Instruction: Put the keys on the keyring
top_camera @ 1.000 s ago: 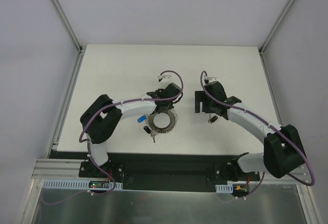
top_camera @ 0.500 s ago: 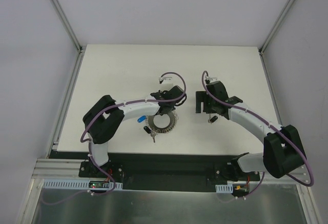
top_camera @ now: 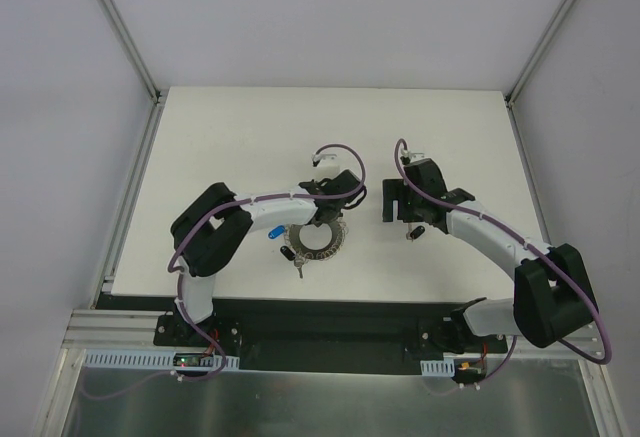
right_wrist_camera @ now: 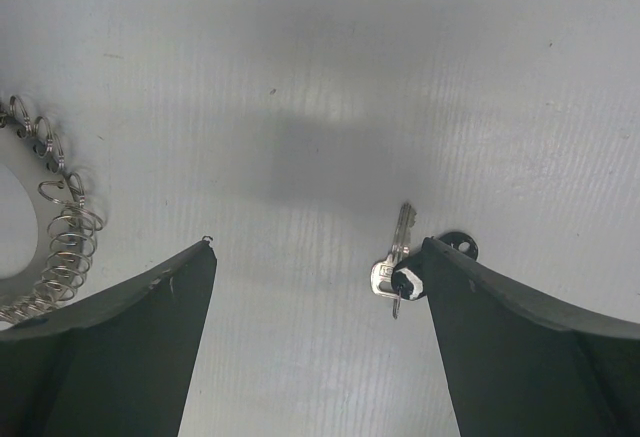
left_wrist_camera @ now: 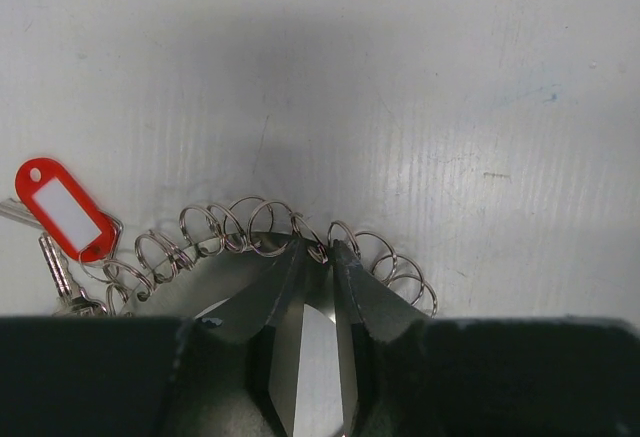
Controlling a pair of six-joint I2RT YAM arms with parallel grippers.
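Now, left gripper [left_wrist_camera: 320, 250] tight on a keyring [left_wrist_camera: 215, 229] loop; right gripper [right_wrist_camera: 318, 245] wide apart over 1 key [right_wrist_camera: 398, 247].

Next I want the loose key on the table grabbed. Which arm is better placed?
Right. The right gripper is open above the table, with the key lying close beside one finger. The left gripper is pinched on a wire loop of the keyring, so it is occupied.

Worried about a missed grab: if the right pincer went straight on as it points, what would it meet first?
Likely bare table, between the open fingers of the right pincer. The key lies right by one fingertip, so that finger might clip it first; depth is unclear.
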